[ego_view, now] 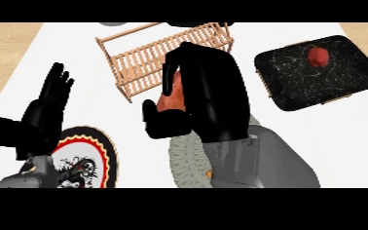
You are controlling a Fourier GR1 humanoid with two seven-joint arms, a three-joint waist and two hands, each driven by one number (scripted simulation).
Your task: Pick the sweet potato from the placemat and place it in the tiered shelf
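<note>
Right robot hand curled round sweet potato, raised beside tiered shelf

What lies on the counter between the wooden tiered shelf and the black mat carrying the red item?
Nothing: the head view shows bare white counter between the tiered shelf and the black mat.

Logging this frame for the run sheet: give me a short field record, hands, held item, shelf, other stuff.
right hand: curled round the sweet potato, over the counter beside the shelf
left hand: open, fingers up, resting at the view's left
tiered shelf: wooden slats, nothing seen on it
placemat: grey woven, partly hidden by the right forearm
other: black tray at right with a red item; patterned plate at lower left
</note>
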